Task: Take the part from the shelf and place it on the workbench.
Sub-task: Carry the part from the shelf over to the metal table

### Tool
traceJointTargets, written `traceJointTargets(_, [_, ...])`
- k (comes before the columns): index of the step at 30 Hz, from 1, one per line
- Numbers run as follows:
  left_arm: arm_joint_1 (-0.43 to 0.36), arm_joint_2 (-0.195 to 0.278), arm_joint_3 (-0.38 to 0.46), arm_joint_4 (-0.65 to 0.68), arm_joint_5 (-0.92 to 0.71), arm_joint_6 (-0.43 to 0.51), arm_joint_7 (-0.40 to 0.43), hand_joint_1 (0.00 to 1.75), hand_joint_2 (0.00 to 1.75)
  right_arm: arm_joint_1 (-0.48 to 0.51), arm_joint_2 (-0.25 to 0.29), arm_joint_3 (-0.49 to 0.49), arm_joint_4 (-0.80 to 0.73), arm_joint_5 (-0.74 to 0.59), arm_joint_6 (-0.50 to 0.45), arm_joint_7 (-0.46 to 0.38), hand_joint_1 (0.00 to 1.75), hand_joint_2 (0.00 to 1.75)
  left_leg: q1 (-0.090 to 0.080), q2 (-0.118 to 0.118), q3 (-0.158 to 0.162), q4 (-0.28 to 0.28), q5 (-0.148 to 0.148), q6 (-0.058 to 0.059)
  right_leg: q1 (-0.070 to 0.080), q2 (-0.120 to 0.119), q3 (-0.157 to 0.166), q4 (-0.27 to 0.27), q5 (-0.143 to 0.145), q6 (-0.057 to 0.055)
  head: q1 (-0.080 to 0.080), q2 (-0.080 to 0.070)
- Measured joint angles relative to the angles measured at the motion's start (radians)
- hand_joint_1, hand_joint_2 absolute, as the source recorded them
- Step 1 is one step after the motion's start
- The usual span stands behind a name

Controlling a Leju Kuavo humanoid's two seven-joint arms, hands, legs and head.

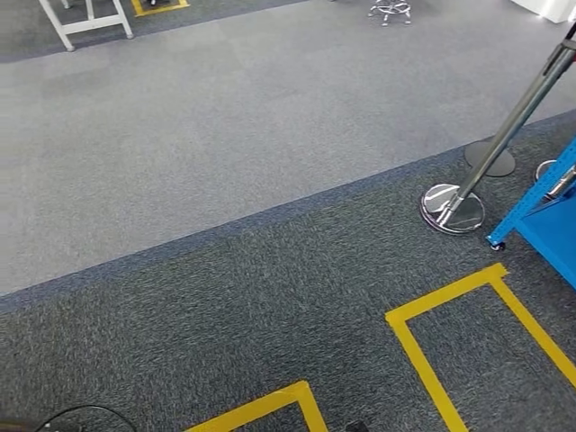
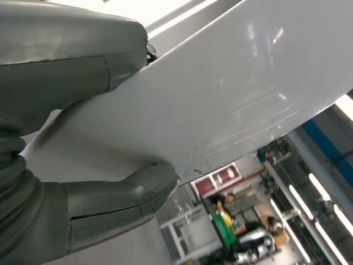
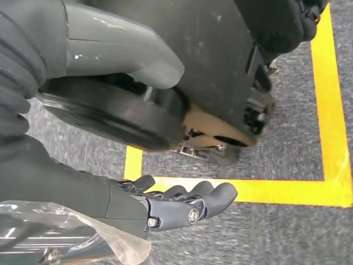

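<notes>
The part is a large, glossy white panel (image 2: 233,88). My left hand (image 2: 62,72) grips it at one edge, with the thick grey thumb (image 2: 124,199) pressed on one face and the rest of the hand on the other. My right hand (image 3: 83,199) hangs over the carpet with its dark fingers (image 3: 187,201) stretched out straight, well apart from the thumb (image 3: 124,47), and holds nothing. A corner of the blue shelf (image 1: 550,216) stands at the right edge of the head view.
Grey carpet is marked with yellow tape rectangles (image 1: 435,378). A slanted metal pole on a round chrome base (image 1: 452,209) stands beside the shelf, with another round base (image 1: 490,158) behind. White frame legs (image 1: 88,22) stand far left. Crumpled clear plastic (image 3: 62,232) lies near my right hand.
</notes>
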Motion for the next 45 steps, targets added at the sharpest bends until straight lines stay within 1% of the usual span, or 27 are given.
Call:
traceJointTargets(2, [-0.003, 0.008, -0.007, -0.001, 0.003, 0.023, 0.000, 1.75, 1.75, 0.004, -0.001, 0.000, -0.001, 0.000, -0.001, -0.001, 0.00, 1.75, -0.001, 0.059, -0.052, 0.113, -0.062, -0.006, 0.002, -0.035, 0.000, -0.003, 0.001, -0.007, -0.004, 0.000])
traceJointTargets(4, [-0.003, 0.016, -0.017, -0.001, 0.011, 0.046, 0.000, 1.75, 1.75, 0.010, -0.002, 0.000, -0.001, -0.001, -0.002, -0.001, 0.00, 1.75, 0.003, 0.075, -0.102, 0.226, -0.106, -0.012, 0.005, -0.070, -0.001, -0.003, -0.001, -0.009, -0.004, 0.000])
traceJointTargets(5, [-0.002, 0.020, -0.021, -0.001, 0.016, 0.057, 0.000, 1.75, 1.75, 0.011, -0.002, -0.001, -0.001, -0.001, -0.003, -0.001, 0.00, 1.75, 0.004, 0.078, -0.106, 0.239, -0.102, -0.013, 0.006, -0.087, 0.000, -0.003, -0.003, -0.009, -0.004, 0.000])
traceJointTargets(6, [-0.001, 0.025, -0.025, -0.001, 0.019, 0.066, 0.000, 1.75, 1.75, 0.012, -0.003, -0.001, -0.001, -0.002, -0.003, -0.001, 0.00, 1.75, 0.005, 0.082, -0.090, 0.213, -0.081, -0.014, 0.006, -0.101, 0.001, -0.003, -0.004, -0.008, -0.004, 0.000])
traceJointTargets(9, [-0.002, 0.037, -0.038, -0.004, 0.021, 0.086, 0.000, 1.75, 1.75, 0.012, -0.003, -0.002, -0.002, -0.002, -0.004, -0.002, 0.00, 1.75, 0.000, 0.129, 0.016, 0.021, -0.004, -0.006, 0.009, -0.136, 0.009, -0.002, -0.014, 0.003, -0.004, 0.000])
traceJointTargets(11, [-0.002, 0.043, -0.047, -0.006, 0.020, 0.096, 0.000, 1.75, 1.75, 0.011, -0.004, -0.002, -0.003, -0.002, -0.005, -0.003, 0.00, 1.75, -0.007, 0.147, 0.046, -0.035, -0.001, 0.006, 0.014, -0.154, 0.013, -0.004, -0.022, 0.015, -0.002, 0.000])
traceJointTargets(13, [0.000, 0.046, -0.053, -0.008, 0.020, 0.105, 0.000, 1.75, 1.75, 0.009, -0.004, -0.003, -0.006, -0.002, -0.005, -0.003, 0.00, 1.75, -0.008, 0.130, 0.046, -0.041, 0.000, 0.020, 0.014, -0.166, 0.024, -0.007, -0.027, 0.025, -0.002, 0.000])
traceJointTargets(15, [0.000, 0.049, -0.058, -0.010, 0.020, 0.116, 0.000, 1.75, 1.75, 0.006, -0.004, -0.003, -0.009, -0.002, -0.006, -0.004, 0.00, 1.75, -0.005, 0.113, 0.047, -0.048, 0.005, 0.034, 0.010, -0.129, 0.016, 0.023, -0.051, 0.033, 0.001, 0.000])
traceJointTargets(17, [-0.002, 0.053, -0.068, -0.012, 0.020, 0.129, 0.000, 1.75, 1.75, 0.006, -0.004, -0.004, -0.010, -0.003, -0.006, -0.005, 0.00, 1.75, -0.003, 0.095, 0.046, -0.050, 0.008, 0.044, 0.008, -0.073, -0.040, 0.135, -0.110, 0.036, 0.005, 0.000])
traceJointTargets(19, [-0.002, 0.058, -0.076, -0.012, 0.021, 0.139, 0.000, 1.75, 1.75, 0.010, -0.004, -0.004, -0.010, -0.003, -0.007, -0.005, 0.00, 1.75, -0.006, 0.073, 0.046, -0.050, 0.008, 0.048, 0.008, -0.055, -0.111, 0.265, -0.155, 0.034, 0.006, 0.000])
traceJointTargets(20, [-0.001, 0.061, -0.079, -0.012, 0.021, 0.144, 0.000, 1.75, 1.75, 0.012, -0.005, -0.005, -0.010, -0.003, -0.007, -0.005, 0.00, 1.75, -0.008, 0.060, 0.046, -0.050, 0.007, 0.048, 0.009, -0.053, -0.129, 0.289, -0.149, 0.031, 0.006, 0.000])
traceJointTargets(21, [-0.001, 0.063, -0.082, -0.012, 0.021, 0.148, 0.000, 1.75, 1.75, 0.013, -0.005, -0.005, -0.011, -0.004, -0.008, -0.005, 0.00, 1.75, -0.009, 0.047, 0.048, -0.050, 0.007, 0.048, 0.010, -0.051, -0.129, 0.273, -0.123, 0.028, 0.006, 0.000])
traceJointTargets(22, [-0.001, 0.065, -0.086, -0.012, 0.021, 0.153, 0.000, 1.75, 1.75, 0.014, -0.006, -0.006, -0.011, -0.004, -0.009, -0.006, 0.00, 1.75, -0.010, 0.033, 0.049, -0.049, 0.007, 0.048, 0.011, -0.044, -0.111, 0.219, -0.081, 0.022, 0.006, 0.000])
traceJointTargets(24, [-0.001, 0.069, -0.093, -0.012, 0.022, 0.161, 0.000, 1.75, 1.75, 0.014, -0.010, -0.007, -0.011, -0.003, -0.011, -0.006, 0.00, 1.75, -0.010, 0.008, 0.050, -0.048, 0.007, 0.046, 0.012, 0.003, -0.056, 0.078, -0.009, 0.011, 0.005, 0.000])
traceJointTargets(26, [-0.002, 0.074, -0.098, -0.013, 0.023, 0.168, 0.000, 1.75, 1.75, 0.016, -0.014, -0.008, -0.011, -0.003, -0.013, -0.006, 0.00, 1.75, -0.005, -0.015, 0.043, -0.046, 0.009, 0.038, 0.013, 0.042, -0.022, 0.006, 0.010, 0.008, 0.003, 0.000])
traceJointTargets(27, [-0.002, 0.076, -0.101, -0.013, 0.023, 0.171, 0.000, 1.75, 1.75, 0.018, -0.015, -0.008, -0.011, -0.003, -0.014, -0.006, 0.00, 1.75, -0.002, -0.026, 0.038, -0.046, 0.011, 0.031, 0.014, 0.042, -0.017, 0.001, 0.009, 0.009, 0.003, 0.000])
traceJointTargets(29, [0.000, 0.081, -0.104, -0.013, 0.025, 0.175, 0.000, 1.75, 1.75, 0.019, -0.016, -0.009, -0.012, -0.002, -0.016, -0.007, 0.00, 1.75, 0.002, -0.037, 0.032, -0.045, 0.013, 0.020, 0.015, 0.018, -0.009, -0.010, 0.013, 0.005, 0.003, 0.000])
traceJointTargets(31, [0.000, 0.086, -0.106, -0.014, 0.029, 0.181, 0.000, 1.75, 1.75, 0.018, -0.017, -0.010, -0.012, -0.001, -0.018, -0.009, 0.00, 1.75, -0.001, 0.006, 0.011, 0.001, -0.016, 0.012, 0.012, -0.011, 0.000, -0.024, 0.018, -0.003, 0.000, 0.000])
traceJointTargets(33, [-0.002, 0.093, -0.109, -0.014, 0.030, 0.187, 0.000, 1.75, 1.75, 0.020, -0.017, -0.010, -0.013, 0.000, -0.019, -0.010, 0.00, 1.75, -0.001, 0.059, -0.044, 0.118, -0.077, 0.004, 0.011, -0.043, 0.005, -0.030, 0.018, -0.009, -0.003, 0.000])
traceJointTargets(35, [0.000, 0.098, -0.113, -0.014, 0.027, 0.192, 0.000, 1.75, 1.75, 0.024, -0.017, -0.010, -0.013, 0.000, -0.020, -0.010, 0.00, 1.75, 0.005, 0.074, -0.091, 0.216, -0.108, -0.006, 0.012, -0.075, 0.008, -0.030, 0.013, -0.009, -0.003, 0.000])
traceJointTargets(36, [0.001, 0.101, -0.114, -0.014, 0.026, 0.194, 0.000, 1.75, 1.75, 0.025, -0.017, -0.010, -0.013, 0.001, -0.020, -0.010, 0.00, 1.75, 0.009, 0.078, -0.092, 0.218, -0.096, -0.009, 0.011, -0.091, 0.011, -0.030, 0.010, -0.007, -0.003, 0.000])
traceJointTargets(37, [0.001, 0.103, -0.115, -0.014, 0.024, 0.196, 0.000, 1.75, 1.75, 0.025, -0.017, -0.010, -0.013, 0.001, -0.020, -0.010, 0.00, 1.75, 0.012, 0.085, -0.072, 0.180, -0.067, -0.013, 0.011, -0.104, 0.015, -0.029, 0.007, -0.005, -0.003, 0.000])
traceJointTargets(39, [0.001, 0.107, -0.116, -0.014, 0.023, 0.199, 0.000, 1.75, 1.75, 0.024, -0.017, -0.010, -0.013, 0.002, -0.021, -0.010, 0.00, 1.75, 0.014, 0.120, -0.002, 0.049, -0.004, -0.017, 0.011, -0.129, 0.024, -0.029, -0.004, 0.005, -0.004, 0.000])
traceJointTargets(41, [0.001, 0.110, -0.119, -0.015, 0.021, 0.204, 0.000, 1.75, 1.75, 0.024, -0.018, -0.010, -0.014, 0.003, -0.023, -0.011, 0.00, 1.75, 0.008, 0.151, 0.038, -0.032, 0.012, -0.007, 0.015, -0.148, 0.027, -0.026, -0.016, 0.018, -0.005, 0.000])
traceJointTargets(42, [0.002, 0.111, -0.120, -0.015, 0.020, 0.207, 0.000, 1.75, 1.75, 0.023, -0.019, -0.010, -0.015, 0.004, -0.025, -0.011, 0.00, 1.75, 0.003, 0.153, 0.040, -0.039, 0.005, 0.001, 0.017, -0.158, 0.028, -0.025, -0.020, 0.024, -0.004, 0.000])
traceJointTargets(44, [0.004, 0.112, -0.121, -0.016, 0.019, 0.210, 0.000, 1.75, 1.75, 0.020, -0.018, -0.010, -0.018, 0.006, -0.026, -0.012, 0.00, 1.75, 0.001, 0.132, 0.036, -0.042, 0.006, 0.017, 0.014, -0.171, 0.036, -0.024, -0.027, 0.035, -0.002, 0.000])
traceJointTargets(45, [0.004, 0.112, -0.122, -0.017, 0.018, 0.212, 0.000, 1.75, 1.75, 0.017, -0.018, -0.010, -0.020, 0.006, -0.027, -0.013, 0.00, 1.75, 0.001, 0.122, 0.036, -0.043, 0.007, 0.024, 0.011, -0.157, 0.035, -0.014, -0.037, 0.040, 0.000, 0.000])
